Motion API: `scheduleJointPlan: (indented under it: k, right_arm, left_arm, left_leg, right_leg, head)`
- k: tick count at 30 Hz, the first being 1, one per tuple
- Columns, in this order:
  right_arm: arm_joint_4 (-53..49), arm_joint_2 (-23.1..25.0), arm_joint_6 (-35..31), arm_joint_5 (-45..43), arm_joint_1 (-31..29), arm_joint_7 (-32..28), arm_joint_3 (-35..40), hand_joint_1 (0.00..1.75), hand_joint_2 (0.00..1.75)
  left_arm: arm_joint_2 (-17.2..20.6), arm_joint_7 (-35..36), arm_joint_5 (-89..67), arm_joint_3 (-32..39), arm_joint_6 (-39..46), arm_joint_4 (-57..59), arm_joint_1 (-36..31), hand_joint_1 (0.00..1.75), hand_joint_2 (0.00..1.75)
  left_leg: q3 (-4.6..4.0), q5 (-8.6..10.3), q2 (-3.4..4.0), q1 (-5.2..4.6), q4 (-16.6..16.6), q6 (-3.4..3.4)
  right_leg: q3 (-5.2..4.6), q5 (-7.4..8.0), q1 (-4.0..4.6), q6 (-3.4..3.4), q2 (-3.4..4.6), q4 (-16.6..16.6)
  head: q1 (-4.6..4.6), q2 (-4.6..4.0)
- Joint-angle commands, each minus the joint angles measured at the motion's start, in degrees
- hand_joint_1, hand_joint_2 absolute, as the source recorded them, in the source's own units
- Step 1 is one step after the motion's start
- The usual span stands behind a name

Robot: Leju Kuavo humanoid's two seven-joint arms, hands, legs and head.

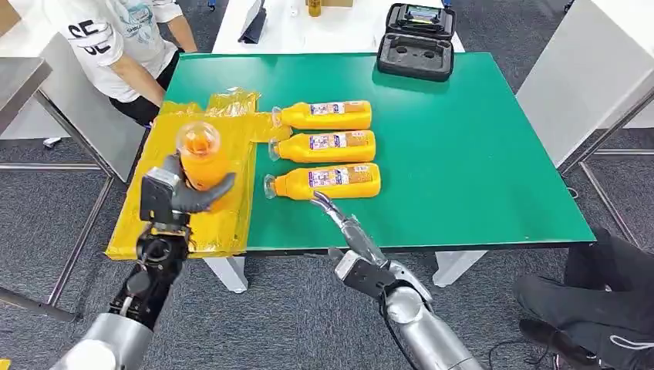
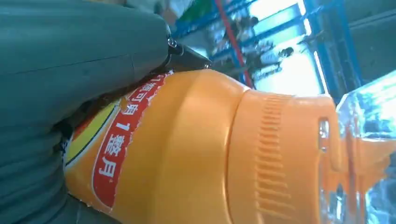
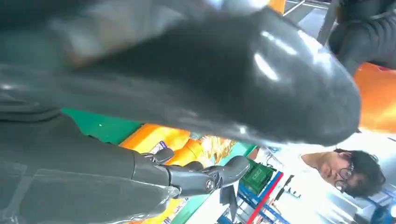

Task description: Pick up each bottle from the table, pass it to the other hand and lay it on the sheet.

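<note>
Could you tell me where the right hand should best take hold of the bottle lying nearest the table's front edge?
Around the labelled middle of the nearest bottle, probably from above. It lies on its side beside a second bottle, front side free; the right hand hovers there.

1. I see a green-topped table [image 1: 478,154] over grey carpet floor [image 1: 308,324].
2. Behind it is a white table [image 1: 285,35]; a black case [image 1: 416,42] lies on the green table's far edge.
3. A seated person [image 1: 127,46] waits at the green table's far left corner.
</note>
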Motion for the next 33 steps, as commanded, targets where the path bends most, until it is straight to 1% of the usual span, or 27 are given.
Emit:
scheduleJointPlan:
  k: [1,2,3,4,5,6,7,8,9,12,13,15,16,17,19,20,21,22,24,25,26,27,28,29,30,31,33]
  right_arm:
    - [-0.91,-0.38,0.29,-0.66,-0.81,-0.02,-1.85,0.0,0.0]
    - [-0.92,-0.39,0.29,-0.67,-0.85,-0.02,-1.87,0.0,0.0]
    - [-0.89,-0.4,0.32,-0.73,-0.79,-0.01,-1.9,0.0,0.0]
    - [-0.83,-0.47,0.3,-0.81,-0.55,-0.01,-2.04,0.0,0.0]
    - [-0.87,-0.53,0.28,-0.94,-0.3,-0.04,-2.29,0.0,0.0]
    - [-0.99,-0.63,0.44,-1.27,0.01,-0.12,-2.63,0.0,0.0]
    - [-1.26,-0.66,0.56,-1.67,0.5,-0.23,-3.31,0.0,0.0]
    - [-1.47,-0.6,0.88,-2.21,0.72,-0.44,-3.92,0.0,0.0]
    - [-1.94,-0.65,1.09,-2.49,0.96,-0.69,-4.52,0.0,0.0]
    - [-3.31,-0.58,1.69,-2.77,0.94,-0.98,-5.64,0.0,0.0]
    - [-4.06,-0.55,2.45,-3.22,0.63,-0.96,-6.22,0.0,0.0]
    - [-4.46,-0.24,3.42,-3.64,0.39,-0.58,-7.09,0.0,0.0]
    - [-4.41,-0.12,3.66,-3.67,0.37,-0.5,-7.23,0.0,0.0]
    - [-4.41,-0.12,3.66,-3.67,0.37,-0.5,-7.23,0.0,0.0]
    - [-4.36,0.05,3.58,-3.66,0.53,-0.52,-7.19,0.0,0.0]
    - [-4.19,0.29,3.87,-3.51,0.56,-0.55,-7.46,0.0,0.0]
    - [-4.16,0.47,4.13,-3.18,0.64,-0.57,-7.72,0.0,0.0]
    - [-3.92,0.84,4.75,-2.78,0.5,-0.74,-8.03,0.0,0.0]
    - [-3.51,1.35,5.26,-2.49,-0.05,-0.67,-8.2,0.0,0.0]
    - [-3.36,1.55,5.41,-2.39,-0.24,-0.59,-8.22,0.0,0.0]
    - [-3.07,1.76,5.8,-2.19,-0.45,-0.49,-8.16,0.0,0.0]
    - [-2.65,1.96,5.99,-2.01,-0.69,-0.42,-8.14,0.0,0.0]
    - [-1.78,2.11,6.4,-1.77,-1.25,-0.39,-7.8,0.0,0.0]
    - [-1.11,2.3,6.38,-1.73,-1.56,-0.43,-7.81,0.0,0.0]
    - [-0.38,2.46,6.49,-1.66,-1.93,-0.55,-7.6,0.0,0.0]
    - [-0.16,2.53,6.46,-1.66,-1.95,-0.58,-7.55,0.0,0.0]
    - [-0.01,2.55,6.42,-1.66,-1.98,-0.65,-7.49,0.0,0.0]
  left_arm:
    - [4.84,2.39,-5.24,2.45,0.0,4.78,-9.62,1.75,1.75]
    - [4.79,2.42,-5.28,2.44,0.0,4.85,-9.54,1.75,1.75]
    - [4.93,2.57,-5.95,2.13,0.3,5.09,-9.63,1.75,1.75]
    - [5.82,3.2,-7.44,0.99,-0.27,6.24,-10.75,1.75,1.75]
    - [6.57,4.5,-9.06,0.01,-0.94,7.29,-11.91,1.75,1.75]
    - [7.29,5.56,-10.63,-1.03,-2.04,8.25,-13.15,1.75,1.75]
    - [8.65,7.94,-14.55,-3.74,-4.04,10.58,-15.34,1.75,1.75]
    - [9.11,8.72,-16.39,-4.99,-5.0,11.91,-16.68,1.75,1.75]
    - [9.53,10.06,-18.72,-6.77,-6.76,13.75,-18.17,1.75,1.75]
    - [9.5,11.8,-22.49,-9.12,-7.82,15.69,-19.72,1.75,1.75]
    - [9.69,13.66,-25.66,-11.52,-9.87,17.03,-20.61,1.75,1.75]
    - [9.96,16.01,-30.2,-14.73,-12.23,18.84,-21.92,1.75,1.75]
    - [10.07,16.88,-31.78,-15.81,-12.66,19.53,-22.42,1.75,1.75]
    - [10.07,16.88,-31.78,-15.81,-12.66,19.53,-22.42,1.75,1.75]
    - [9.98,16.92,-31.82,-15.82,-12.68,19.6,-22.56,1.75,1.75]
    - [9.79,17.45,-32.85,-16.14,-13.34,20.85,-23.03,1.75,1.75]
    - [9.58,17.56,-33.57,-16.38,-14.27,21.6,-23.28,1.75,1.75]
    - [9.3,17.73,-34.84,-16.84,-15.91,22.54,-23.33,1.75,1.75]
    - [8.87,18.62,-36.89,-18.07,-16.64,23.61,-23.21,1.75,1.75]
    - [8.59,18.95,-37.17,-18.13,-16.57,23.83,-22.98,1.75,1.75]
    - [8.43,19.45,-37.76,-18.18,-16.72,24.01,-22.62,1.75,1.75]
    - [8.34,20.02,-38.61,-18.15,-17.12,24.16,-22.32,1.75,1.75]
    - [8.49,20.89,-39.79,-18.17,-17.47,24.31,-21.92,1.75,1.75]
    - [8.61,21.46,-40.68,-17.94,-17.8,24.42,-21.7,1.75,1.75]
    - [8.49,22.91,-41.06,-16.83,-16.5,23.65,-20.51,1.75,1.75]
    - [8.38,23.41,-41.37,-16.57,-16.19,23.33,-19.98,1.75,1.75]
    - [8.23,23.67,-41.8,-16.17,-16.04,22.96,-19.42,1.75,1.75]
  left_leg:
    - [0.12,-0.12,0.01,0.12,0.12,-0.13]
    - [0.09,-0.07,0.02,0.06,0.05,-0.09]
    - [0.23,-0.14,0.04,0.11,0.07,-0.13]
    - [0.17,-0.08,0.05,0.05,0.01,-0.09]
    - [0.27,-0.14,0.04,0.09,0.03,-0.13]
    - [0.14,-0.07,-0.01,0.07,0.02,-0.09]
    - [0.22,-0.13,-0.02,0.1,0.06,-0.13]
    - [0.09,-0.06,-0.1,0.09,0.05,-0.09]
    - [0.2,-0.12,-0.09,0.12,0.09,-0.13]
    - [0.1,-0.04,-0.14,0.07,0.05,-0.1]
    - [0.04,-0.01,-0.07,0.02,0.02,-0.06]
    - [0.17,-0.09,-0.06,0.08,0.08,-0.12]
    - [0.05,-0.02,-0.07,0.03,0.03,-0.07]
    - [0.19,-0.1,-0.09,0.06,0.07,-0.12]
    - [0.12,-0.05,-0.06,0.04,0.03,-0.08]
    - [0.22,-0.1,-0.05,0.07,0.04,-0.11]
    - [0.1,-0.05,0.01,0.04,0.03,-0.07]
    - [0.25,-0.13,0.01,0.09,0.07,-0.12]
    - [0.24,-0.12,0.0,0.1,0.06,-0.13]
    - [0.19,-0.06,-0.02,0.04,0.01,-0.1]
    - [0.32,-0.11,0.0,0.06,0.0,-0.13]
    - [0.17,-0.06,0.03,0.04,0.02,-0.09]
    - [0.36,-0.14,0.08,0.09,0.02,-0.15]
    - [0.2,-0.07,0.04,0.05,0.01,-0.1]
    - [0.34,-0.13,0.1,0.09,0.01,-0.13]
    - [0.21,-0.07,0.12,0.04,0.0,-0.09]
    - [0.24,-0.07,0.12,0.04,-0.03,-0.09]
  right_leg:
    - [0.15,-0.1,0.12,-0.12,0.0,0.07]
    - [0.1,-0.05,0.06,-0.08,0.02,0.03]
    - [0.24,-0.11,0.11,-0.12,0.03,0.03]
    - [0.16,-0.06,0.05,-0.08,0.04,0.01]
    - [0.29,-0.11,0.1,-0.12,0.02,-0.01]
    - [0.16,-0.07,0.07,-0.08,-0.02,0.0]
    - [0.25,-0.13,0.1,-0.12,-0.03,0.03]
    - [0.15,-0.08,0.09,-0.08,-0.1,0.02]
    - [0.26,-0.14,0.12,-0.11,-0.1,0.04]
    - [0.15,-0.09,0.07,-0.08,-0.14,0.03]
    - [0.06,-0.05,0.02,-0.05,-0.07,0.03]
    - [0.21,-0.11,0.08,-0.09,-0.08,0.04]
    - [0.07,-0.05,0.03,-0.05,-0.09,0.03]
    - [0.24,-0.13,0.07,-0.09,-0.11,0.05]
    - [0.14,-0.07,0.04,-0.06,-0.06,0.02]
    - [0.25,-0.11,0.07,-0.09,-0.05,0.02]
    - [0.1,-0.05,0.04,-0.05,0.0,0.02]
    - [0.27,-0.12,0.09,-0.1,0.0,0.04]
    - [0.27,-0.12,0.1,-0.1,-0.03,0.03]
    - [0.2,-0.08,0.04,-0.07,-0.03,0.01]
    - [0.33,-0.12,0.07,-0.1,-0.01,0.0]
    - [0.17,-0.06,0.04,-0.07,0.02,0.02]
    - [0.36,-0.11,0.1,-0.12,0.07,-0.01]
    - [0.2,-0.06,0.05,-0.07,0.03,0.0]
    - [0.34,-0.09,0.09,-0.1,0.08,-0.02]
    - [0.2,-0.04,0.04,-0.06,0.1,-0.01]
    - [0.22,-0.04,0.04,-0.06,0.09,-0.04]
  head:
    - [0.0,0.0]
    - [0.02,0.0]
    - [0.0,0.0]
    - [0.0,0.0]
    - [0.02,0.0]
    - [-0.02,0.0]
    - [0.0,0.0]
    - [0.02,0.0]
    - [0.0,0.0]
    - [0.02,0.0]
    - [0.0,0.0]
    - [0.02,0.0]
    - [-0.02,0.0]
    - [0.02,0.0]
    - [0.0,0.0]
    - [0.0,0.0]
    - [0.0,0.0]
    - [0.0,0.0]
    - [0.02,0.0]
    - [0.02,0.0]
    - [0.0,0.0]
    - [0.0,0.0]
    - [0.0,0.0]
    - [0.02,0.0]
    - [0.0,0.0]
    - [0.0,0.0]
    - [0.0,0.0]
